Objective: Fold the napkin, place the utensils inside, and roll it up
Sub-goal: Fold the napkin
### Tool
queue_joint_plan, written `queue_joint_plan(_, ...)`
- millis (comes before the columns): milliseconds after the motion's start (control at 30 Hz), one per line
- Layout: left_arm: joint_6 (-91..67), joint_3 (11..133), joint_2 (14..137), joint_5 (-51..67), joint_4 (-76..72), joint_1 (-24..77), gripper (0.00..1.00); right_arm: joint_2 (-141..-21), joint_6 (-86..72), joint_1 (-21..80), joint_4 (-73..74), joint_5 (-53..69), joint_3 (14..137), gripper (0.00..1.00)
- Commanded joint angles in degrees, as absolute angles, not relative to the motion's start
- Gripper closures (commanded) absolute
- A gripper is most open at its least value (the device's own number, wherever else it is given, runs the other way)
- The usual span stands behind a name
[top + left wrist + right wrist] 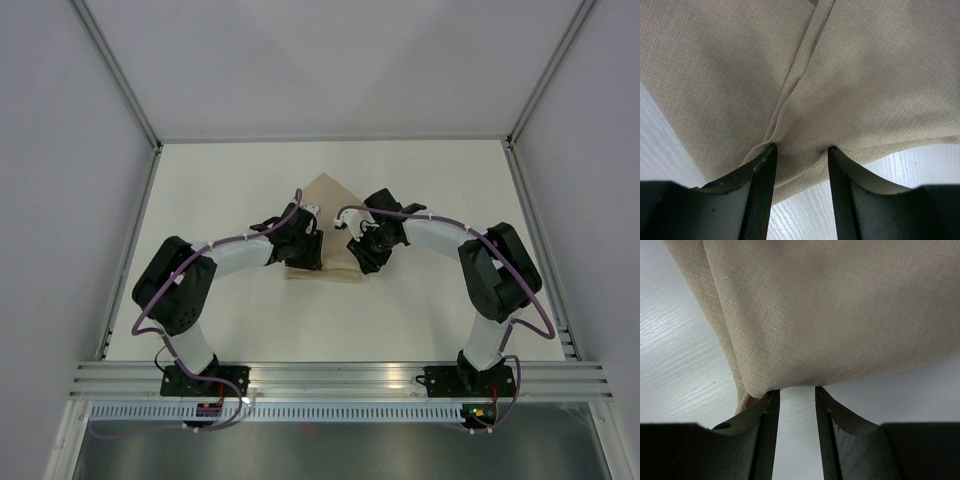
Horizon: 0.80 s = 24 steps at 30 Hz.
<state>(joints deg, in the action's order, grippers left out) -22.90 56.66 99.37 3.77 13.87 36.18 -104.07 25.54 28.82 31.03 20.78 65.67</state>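
Beige-tan cloth, the napkin (328, 205) lies folded into a five-sided shape on the middle of the white table (230, 200), with its point toward the far wall and its long edge toward the arms. The weave is fine, matte and plain. In the left wrist view a hem or fold line runs down the fabric to the near edge. The left claw (800, 172) stands partly open at that edge: cloth spans the gap flat, not bunched, and touches both black fingers (761, 182). A crease rises from one fingertip. The right claw (796, 407) is partly open, narrower than the left. Bare table shows between its fingers (768, 427), and a rounded corner of the napkin rests just at their tips, doubled over at one side. The inner pads are dark and finely ribbed. The tabletop has a faint streaked grain. Pale walls enclose it, and a ribbed aluminium rail (340, 378) carries the arm bases.
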Motion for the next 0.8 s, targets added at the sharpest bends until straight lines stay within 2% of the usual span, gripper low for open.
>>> queue_joint_plan(0,-19.3,58.4,96.7,6.2,16.0,35.9,0.49,-101.8,25.8,29.7,31.5,21.4,65.6,0.6)
queue_joint_plan(433,-16.9,56.7,87.4,8.4,17.1,35.9,0.47,-96.1,24.2,25.1,32.8,15.9,65.6,0.59)
queue_joint_plan(600,-18.5,56.3,83.0,7.1,17.1,35.4,0.45,-89.6,25.1,24.5,32.2,14.2,65.7,0.56)
queue_joint_plan(767,-22.8,55.9,77.4,4.8,17.1,31.7,0.45,-87.9,26.3,24.6,31.0,17.8,68.1,0.53)
